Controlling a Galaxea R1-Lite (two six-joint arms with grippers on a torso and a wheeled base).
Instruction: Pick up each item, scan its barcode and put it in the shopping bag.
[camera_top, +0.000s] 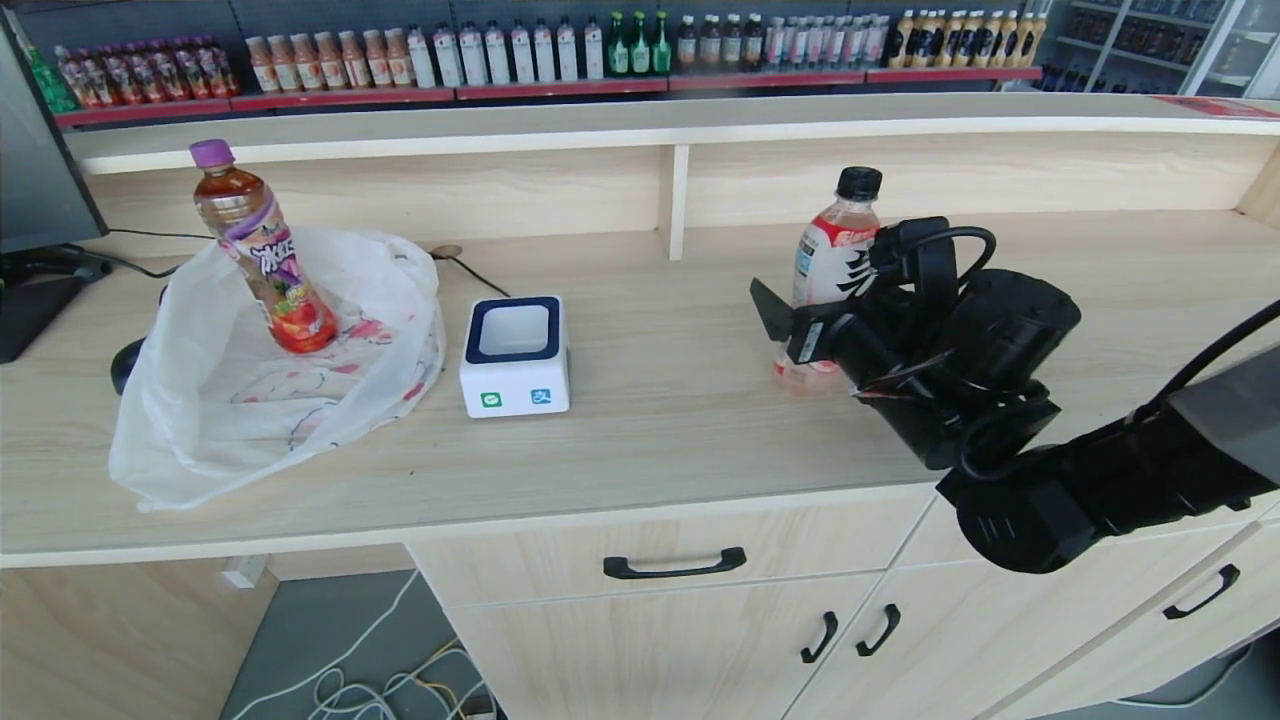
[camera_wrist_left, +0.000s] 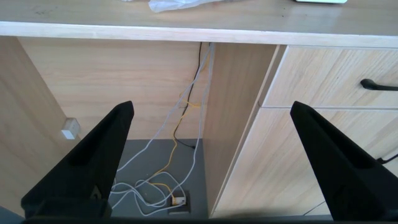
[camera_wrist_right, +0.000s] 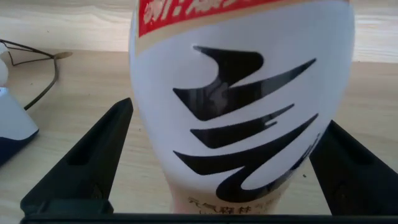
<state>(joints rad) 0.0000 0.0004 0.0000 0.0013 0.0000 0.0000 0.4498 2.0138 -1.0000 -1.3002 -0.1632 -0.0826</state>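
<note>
A pale drink bottle (camera_top: 835, 250) with a black cap and a red, white and black label stands upright on the wooden counter (camera_top: 680, 400), right of centre. My right gripper (camera_top: 815, 320) is open around its lower half. In the right wrist view the bottle (camera_wrist_right: 242, 106) sits between the two fingers (camera_wrist_right: 93, 168) with a small gap on each side. A white barcode scanner (camera_top: 515, 355) stands mid-counter. Left of it lies the white shopping bag (camera_top: 250, 400), holding a tilted tea bottle (camera_top: 265, 250) with a purple cap. My left gripper (camera_wrist_left: 211, 124) hangs open below the counter edge.
A dark monitor (camera_top: 40, 180) stands at the counter's far left, with cables (camera_top: 470, 272) running behind the bag and scanner. A raised back ledge with a divider (camera_top: 678, 200) borders the counter. Drawers with black handles (camera_top: 675, 567) are underneath. Loose wires (camera_wrist_left: 174, 155) hang under the counter.
</note>
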